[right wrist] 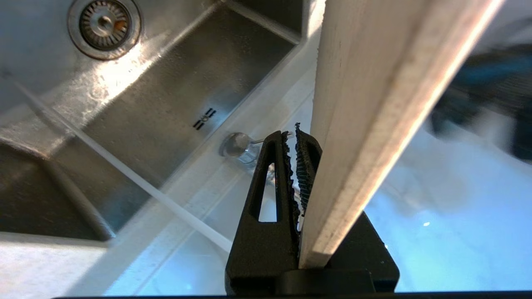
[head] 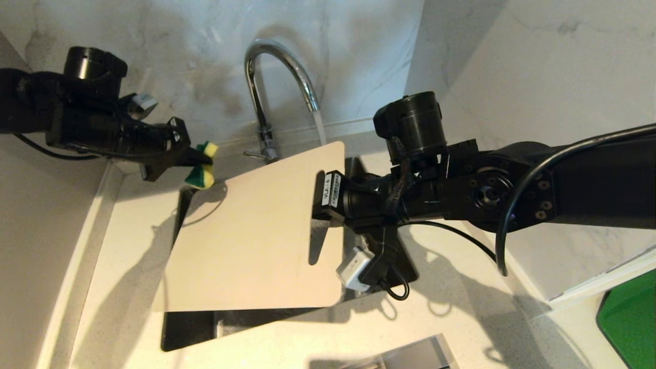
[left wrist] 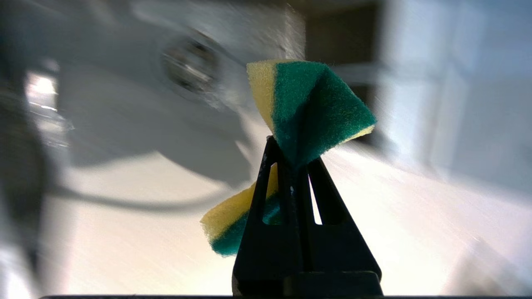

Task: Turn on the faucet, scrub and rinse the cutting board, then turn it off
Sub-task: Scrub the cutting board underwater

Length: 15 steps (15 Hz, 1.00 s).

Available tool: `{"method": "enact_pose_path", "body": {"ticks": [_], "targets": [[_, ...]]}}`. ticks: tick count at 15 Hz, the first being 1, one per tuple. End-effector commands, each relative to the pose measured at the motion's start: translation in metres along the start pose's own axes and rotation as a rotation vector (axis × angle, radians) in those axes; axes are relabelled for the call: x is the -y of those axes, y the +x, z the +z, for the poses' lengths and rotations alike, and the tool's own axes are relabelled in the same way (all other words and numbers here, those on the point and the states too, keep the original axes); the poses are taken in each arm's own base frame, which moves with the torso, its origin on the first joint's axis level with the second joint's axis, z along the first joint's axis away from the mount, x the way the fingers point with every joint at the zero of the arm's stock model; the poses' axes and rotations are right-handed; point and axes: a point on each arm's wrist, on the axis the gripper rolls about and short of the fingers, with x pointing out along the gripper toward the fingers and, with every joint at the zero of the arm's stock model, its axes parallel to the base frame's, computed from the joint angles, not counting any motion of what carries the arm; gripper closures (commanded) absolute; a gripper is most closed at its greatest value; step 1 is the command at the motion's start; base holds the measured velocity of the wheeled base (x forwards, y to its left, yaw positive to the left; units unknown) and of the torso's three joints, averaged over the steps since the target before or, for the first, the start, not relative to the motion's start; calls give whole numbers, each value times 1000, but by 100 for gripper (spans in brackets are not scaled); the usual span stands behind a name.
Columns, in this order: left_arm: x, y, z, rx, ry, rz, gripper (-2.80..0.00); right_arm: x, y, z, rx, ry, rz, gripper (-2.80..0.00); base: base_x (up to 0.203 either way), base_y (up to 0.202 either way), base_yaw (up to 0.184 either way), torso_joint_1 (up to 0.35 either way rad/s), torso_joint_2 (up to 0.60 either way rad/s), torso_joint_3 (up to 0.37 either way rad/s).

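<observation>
Head view: faucet [head: 279,77] running, right gripper [head: 323,197] clamped on the cutting board [head: 256,225] held tilted over the sink [head: 187,328], left gripper [head: 197,161] pinching a sponge [head: 202,166] beside it; scrubbing is due, requiring sponge-to-board contact.

glossy chrome faucet [head: 279,77] — matt board [head: 256,236], fuzzy sponge [left wrist: 311,112]

Steel sink [right wrist: 174,104] with drain strainer [right wrist: 104,25]; green-yellow sponge [head: 202,164].
</observation>
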Motion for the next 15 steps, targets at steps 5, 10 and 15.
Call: {"method": "enact_pose_path", "body": {"ticks": [5,10,15], "targets": [[64,-35,-86,-192,77,-120,0,2,-1,-2,-34,-10,-30,0,0,0,0,0,0,0],[25,12,-134,-211,99,-80,0,-1,-2,3,-31,-7,-27,0,0,0,0,0,0,0],[-40,46,-147,-161,78,20,0,-6,2,6,-48,20,-41,0,0,0,0,0,0,0]]}}
